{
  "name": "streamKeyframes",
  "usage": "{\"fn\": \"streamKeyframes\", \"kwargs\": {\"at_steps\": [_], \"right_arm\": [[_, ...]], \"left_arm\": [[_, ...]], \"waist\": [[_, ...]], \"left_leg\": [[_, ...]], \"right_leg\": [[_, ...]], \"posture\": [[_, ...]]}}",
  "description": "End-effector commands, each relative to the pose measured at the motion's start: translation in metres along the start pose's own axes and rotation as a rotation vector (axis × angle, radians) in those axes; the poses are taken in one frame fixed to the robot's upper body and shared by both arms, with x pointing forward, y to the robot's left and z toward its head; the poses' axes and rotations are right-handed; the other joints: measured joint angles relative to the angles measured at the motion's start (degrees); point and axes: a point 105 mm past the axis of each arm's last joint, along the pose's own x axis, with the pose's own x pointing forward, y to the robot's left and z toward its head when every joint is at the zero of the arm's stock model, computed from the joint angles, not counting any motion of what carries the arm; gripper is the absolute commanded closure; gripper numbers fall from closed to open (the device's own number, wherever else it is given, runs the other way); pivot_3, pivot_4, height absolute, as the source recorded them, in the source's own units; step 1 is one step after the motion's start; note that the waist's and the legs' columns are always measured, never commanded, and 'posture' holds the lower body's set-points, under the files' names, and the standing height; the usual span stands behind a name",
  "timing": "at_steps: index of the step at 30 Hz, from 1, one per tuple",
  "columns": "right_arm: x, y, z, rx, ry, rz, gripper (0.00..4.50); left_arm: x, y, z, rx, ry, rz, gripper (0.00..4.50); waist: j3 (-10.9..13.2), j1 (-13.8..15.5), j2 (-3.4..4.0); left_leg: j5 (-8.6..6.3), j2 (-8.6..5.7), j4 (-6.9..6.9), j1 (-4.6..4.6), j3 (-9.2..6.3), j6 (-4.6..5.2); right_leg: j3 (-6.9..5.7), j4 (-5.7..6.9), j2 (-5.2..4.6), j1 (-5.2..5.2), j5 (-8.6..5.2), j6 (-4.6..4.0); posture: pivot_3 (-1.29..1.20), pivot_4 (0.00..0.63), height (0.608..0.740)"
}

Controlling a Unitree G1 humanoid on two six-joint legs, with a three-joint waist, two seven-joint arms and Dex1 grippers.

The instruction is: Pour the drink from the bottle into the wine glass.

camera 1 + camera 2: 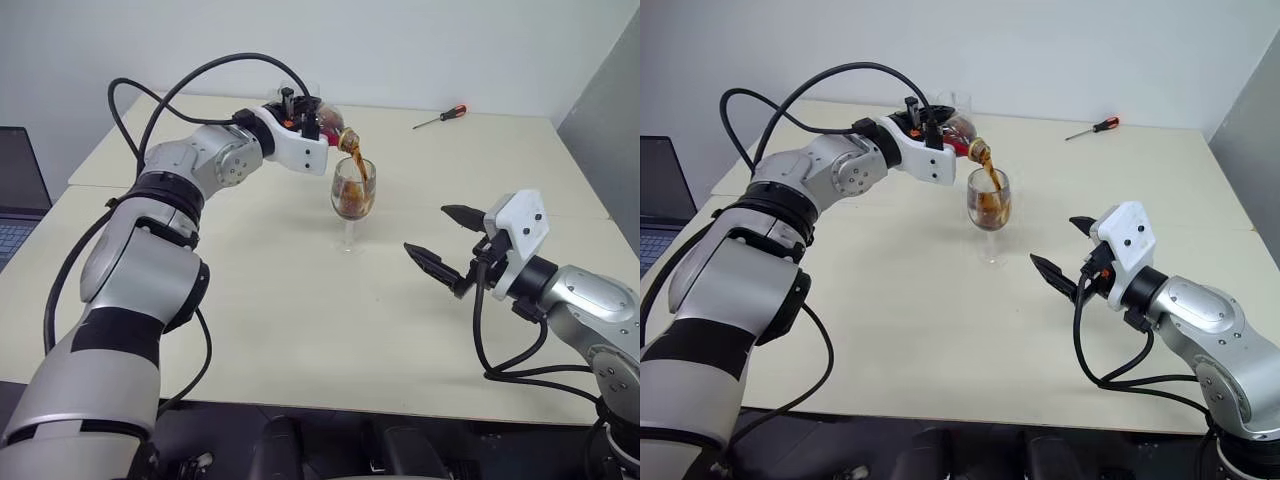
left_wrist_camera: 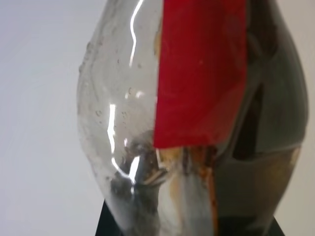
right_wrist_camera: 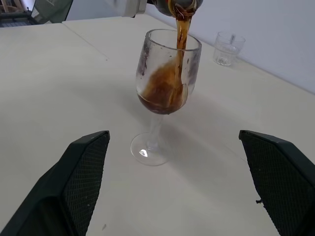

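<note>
Brown drink (image 3: pixel 181 37) fell from the tipped bottle (image 1: pixel 330 126), pinched in the left claw (image 1: pixel 303 110), into the wine glass (image 1: pixel 353 190) mid-table. Right claw (image 1: pixel 450 240) sat wide apart nearby, empty.

One bottle (image 1: pixel 322 122), one wine glass (image 1: pixel 353 190), one tumbler (image 3: pixel 227 47), one screwdriver (image 1: pixel 441 117).
</note>
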Motion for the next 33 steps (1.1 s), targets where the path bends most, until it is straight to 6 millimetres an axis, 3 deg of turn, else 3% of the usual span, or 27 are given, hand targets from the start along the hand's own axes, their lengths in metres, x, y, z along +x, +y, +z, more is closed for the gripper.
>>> {"fn": "streamKeyframes", "kwargs": {"at_steps": [1,12,16,27,30,33], "right_arm": [[-0.003,-0.003,0.011,-0.049,-0.04,-0.013,0.0],[-0.002,-0.001,0.01,-0.044,-0.041,-0.003,0.0],[-0.001,0.0,0.011,-0.04,-0.051,0.009,0.0],[0.002,0.001,0.021,-0.059,-0.067,0.061,0.0],[0.004,0.002,0.029,-0.086,-0.08,0.089,0.0],[0.012,0.008,0.049,-0.115,-0.131,0.14,0.0]], "left_arm": [[-0.001,0.029,-0.003,0.034,0.001,0.078,3.71],[-0.004,0.028,-0.007,0.027,0.012,0.077,3.71],[-0.005,0.025,-0.009,-0.083,0.013,0.086,3.71],[-0.014,0.004,-0.013,-0.553,-0.007,0.09,3.73],[-0.023,-0.004,-0.029,-0.782,0.033,0.153,3.73],[-0.039,-0.021,-0.049,-1.084,0.076,0.238,3.73]], "waist": [[0.0,0.0,0.0],[0.0,-0.01,0.0],[0.0,0.0,0.0],[0.0,-0.12,0.0],[0.0,-0.14,0.0],[0.0,-0.46,0.01]], "left_leg": [[0.0,0.0,0.0,0.0,0.0,0.0],[0.0,0.0,0.13,0.0,-0.01,0.0],[0.0,0.0,0.2,0.0,-0.01,0.0],[-0.01,0.01,0.76,0.03,-0.01,0.01],[-0.01,0.01,0.77,0.05,-0.02,0.01],[-0.01,0.03,0.77,0.08,0.01,0.01]], "right_leg": [[0.01,0.0,0.0,0.0,0.0,0.0],[0.01,0.11,-0.01,0.01,0.01,-0.02],[0.0,0.16,-0.01,0.02,0.01,-0.01],[0.05,0.79,0.0,0.01,-0.06,0.1],[0.04,0.82,0.01,0.01,-0.05,0.09],[0.06,0.85,0.04,0.0,-0.04,0.06]], "posture": [[0.0,0.15,0.74],[0.0,0.15,0.74],[0.0,0.15,0.74],[0.0,0.15,0.74],[0.0,0.15,0.74],[0.0,0.15,0.74]]}}
